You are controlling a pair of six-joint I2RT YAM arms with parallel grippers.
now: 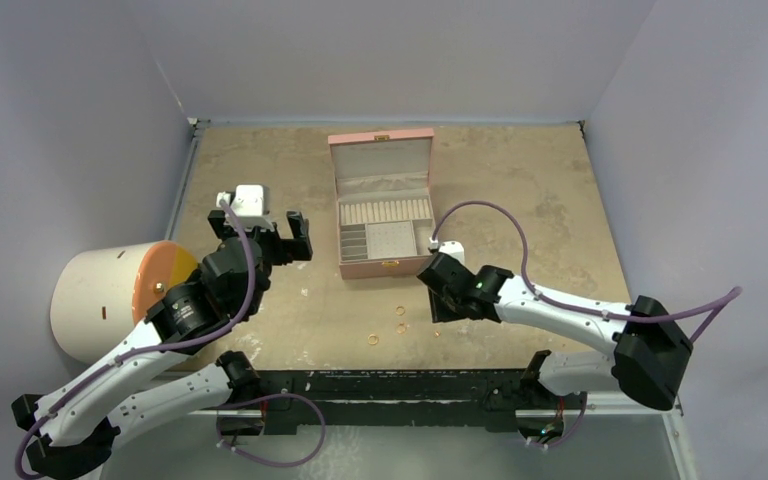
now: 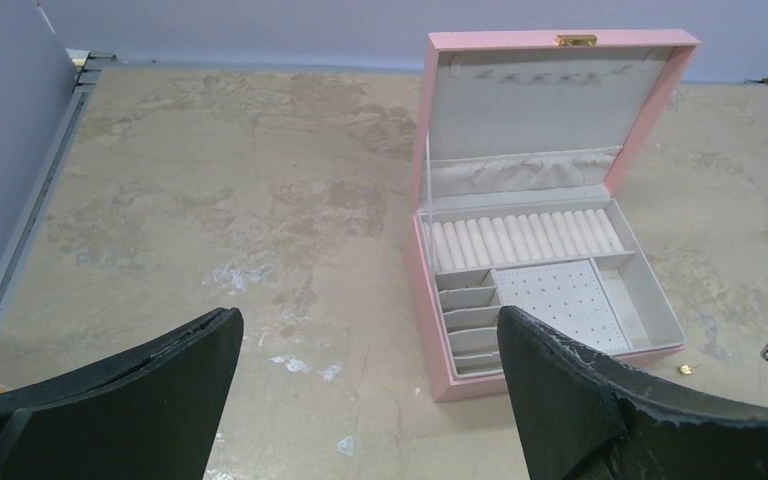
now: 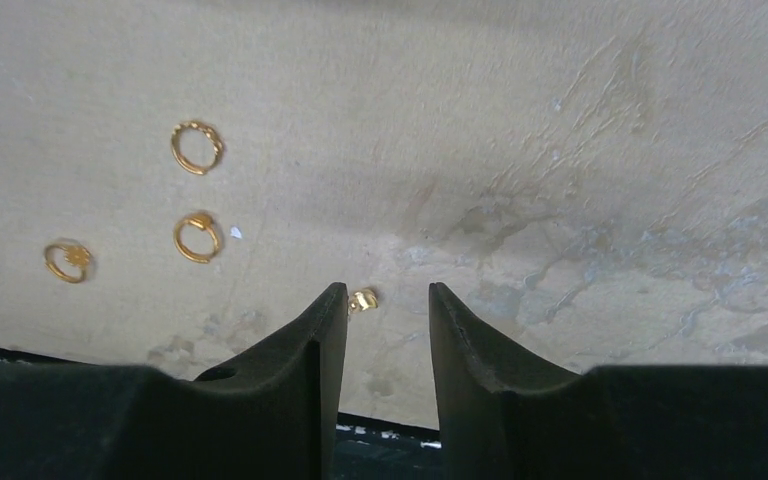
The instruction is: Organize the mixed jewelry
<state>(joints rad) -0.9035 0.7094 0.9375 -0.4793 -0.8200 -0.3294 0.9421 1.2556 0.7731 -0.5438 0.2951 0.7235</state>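
Three small gold rings [image 3: 197, 147] [image 3: 197, 237] [image 3: 67, 261] lie on the table to the left of my right gripper; in the top view they show near the front edge [image 1: 400, 311] [image 1: 373, 339]. A tiny gold stud [image 3: 363, 299] lies just beyond the tip of the left finger. My right gripper [image 3: 387, 292] [image 1: 438, 308] is low over the table, partly open and empty. My left gripper [image 2: 370, 320] [image 1: 262, 232] is wide open and empty, left of the pink box [image 2: 550, 200] [image 1: 380, 200]. Another gold stud [image 2: 685, 368] lies by the box's front right corner.
The pink box stands open with its lid up, showing ring rolls, small slots and a perforated pad. A white and orange cylinder [image 1: 110, 300] sits at the far left. Grey walls close in the table. A black rail [image 1: 390, 385] runs along the near edge.
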